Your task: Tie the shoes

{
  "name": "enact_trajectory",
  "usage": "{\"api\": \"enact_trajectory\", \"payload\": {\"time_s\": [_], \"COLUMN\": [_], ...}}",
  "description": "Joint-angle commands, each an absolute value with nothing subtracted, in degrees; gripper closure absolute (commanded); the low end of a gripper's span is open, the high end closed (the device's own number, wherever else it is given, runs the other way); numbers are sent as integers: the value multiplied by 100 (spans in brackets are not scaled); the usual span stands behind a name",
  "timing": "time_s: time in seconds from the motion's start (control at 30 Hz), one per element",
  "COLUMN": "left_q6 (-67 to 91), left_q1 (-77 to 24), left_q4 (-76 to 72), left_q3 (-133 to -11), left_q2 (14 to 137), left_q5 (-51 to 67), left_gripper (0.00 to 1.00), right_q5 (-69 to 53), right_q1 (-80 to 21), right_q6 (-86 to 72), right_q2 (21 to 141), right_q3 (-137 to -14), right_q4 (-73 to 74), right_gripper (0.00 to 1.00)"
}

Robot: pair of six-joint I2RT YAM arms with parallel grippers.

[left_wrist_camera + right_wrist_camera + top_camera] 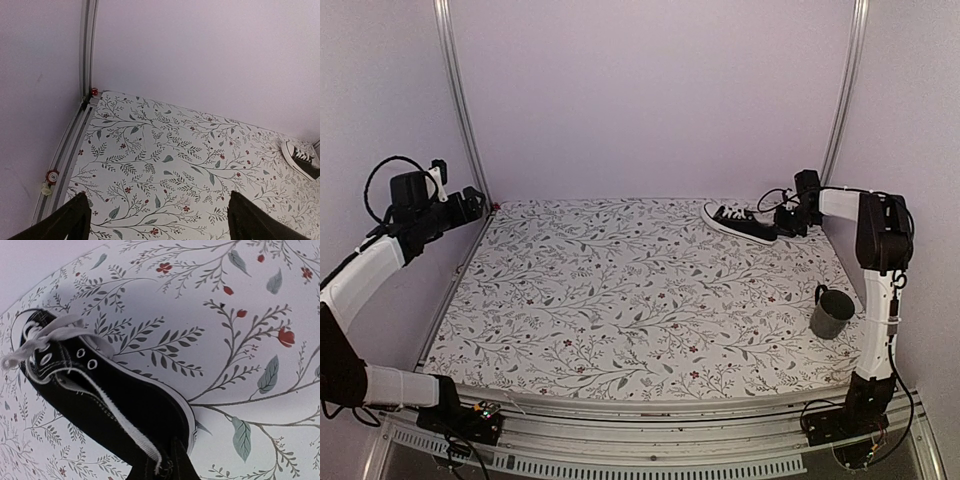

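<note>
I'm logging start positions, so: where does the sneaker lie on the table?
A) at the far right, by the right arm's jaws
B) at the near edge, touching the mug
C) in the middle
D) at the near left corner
A: in the top view the sneaker lies at the far right of the table, next to the right gripper and apart from the mug.

A white tabletop printed with grey vines and red flowers [620, 290] carries a black canvas low-top sneaker with white laces [740, 222], heel at the right gripper [783, 222], and an upright dark grey mug [832, 313] well in front of that gripper.
</note>
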State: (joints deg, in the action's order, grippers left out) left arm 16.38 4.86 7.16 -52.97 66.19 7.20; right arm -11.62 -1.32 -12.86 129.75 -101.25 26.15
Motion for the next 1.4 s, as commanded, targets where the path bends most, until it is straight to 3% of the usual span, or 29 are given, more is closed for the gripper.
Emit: {"api": "enact_trajectory", "payload": {"time_s": [0.0,0.27,0.57,0.9,0.97,1.0,1.07,1.13,1.2,1.37], "left_q6": [1687,1791,1935,1994,1980,1958,1907,1831,1738,2053], "left_q1": [554,554,562,523,455,405,225,-54,-465,-1626], "left_q4": [634,740,930,815,787,776,773,819,851,903], "left_q3": [-5274,-5277,-5264,-5158,-5122,-5109,-5098,-5106,-5115,-5002], "left_q2": [6644,6605,6498,6355,6321,6320,6336,6358,6384,6589], "left_q5": [851,781,776,1109,1101,1099,1070,964,821,800], "left_gripper": [5,5,5,7,7,7,7,7,7,7], "right_q5": [-1317,559,1275,1914,1779,1670,1497,1589,1844,2124], "right_q1": [-384,-1649,-3755,-6132,-6350,-6441,-6595,-6687,-6726,-6537], "right_q6": [-962,-2664,-5757,-8409,-8589,-8484,-8171,-7800,-7484,-6549], "right_q2": [12683,11133,8951,9054,9159,9192,9219,9189,9061,8704], "right_q3": [-10032,-9410,-6884,-6273,-6243,-6241,-6276,-6451,-6566,-6481], "right_q4": [2384,3518,3527,3926,3563,3307,2943,3084,3233,3099], "right_gripper": [98,98,98,98,89,79,41,22,17,15]}}
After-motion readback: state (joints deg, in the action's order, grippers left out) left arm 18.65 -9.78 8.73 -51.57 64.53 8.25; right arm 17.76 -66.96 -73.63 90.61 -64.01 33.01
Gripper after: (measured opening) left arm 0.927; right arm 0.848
